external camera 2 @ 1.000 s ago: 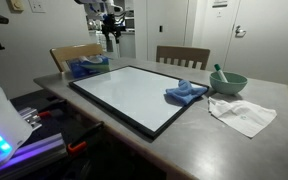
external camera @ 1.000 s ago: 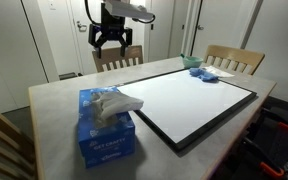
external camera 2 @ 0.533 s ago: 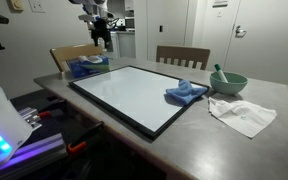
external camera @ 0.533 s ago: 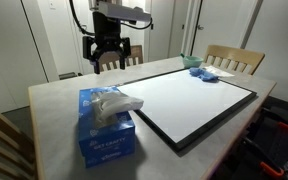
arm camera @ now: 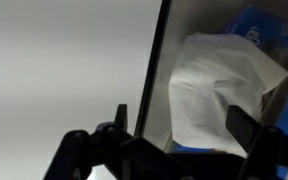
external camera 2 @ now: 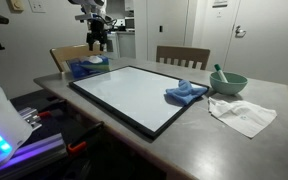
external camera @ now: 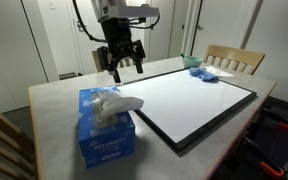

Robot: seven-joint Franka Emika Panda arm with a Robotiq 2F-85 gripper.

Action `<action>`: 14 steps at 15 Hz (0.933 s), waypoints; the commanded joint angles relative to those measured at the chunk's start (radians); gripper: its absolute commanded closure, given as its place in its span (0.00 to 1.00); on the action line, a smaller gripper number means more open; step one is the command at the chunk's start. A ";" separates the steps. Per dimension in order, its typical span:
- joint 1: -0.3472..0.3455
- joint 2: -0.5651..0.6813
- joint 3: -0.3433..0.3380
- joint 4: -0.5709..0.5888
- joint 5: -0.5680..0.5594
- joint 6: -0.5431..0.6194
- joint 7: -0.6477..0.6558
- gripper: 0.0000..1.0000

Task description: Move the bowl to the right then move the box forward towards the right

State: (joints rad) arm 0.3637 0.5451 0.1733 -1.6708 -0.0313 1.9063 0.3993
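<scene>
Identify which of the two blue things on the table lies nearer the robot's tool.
The blue rectangular cardboard tissue box, close by the open tool. The crumpled blue cloth lies far off at the opposite end of the black-framed white board.

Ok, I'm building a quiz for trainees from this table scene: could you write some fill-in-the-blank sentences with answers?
1. The gripper hangs over the table with its jaws ____.
2. White tissue sticks out of the ____ of the box.
3. The board has a white face and a ____ frame.
4. The cloth lying wholly on bare table beside the bowl is ____.
Missing words: open, top, black, white.
</scene>
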 commanded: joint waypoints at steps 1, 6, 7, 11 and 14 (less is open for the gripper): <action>0.040 0.034 -0.058 0.027 -0.092 0.001 0.080 0.00; 0.055 0.092 -0.076 0.063 -0.186 0.086 0.082 0.00; 0.061 0.098 -0.079 0.065 -0.205 0.123 0.081 0.00; 0.081 0.117 -0.090 0.071 -0.267 0.297 0.076 0.00; 0.084 0.119 -0.089 0.070 -0.258 0.340 0.059 0.00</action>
State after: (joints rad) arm 0.4352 0.6442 0.0980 -1.6248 -0.2847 2.2139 0.4819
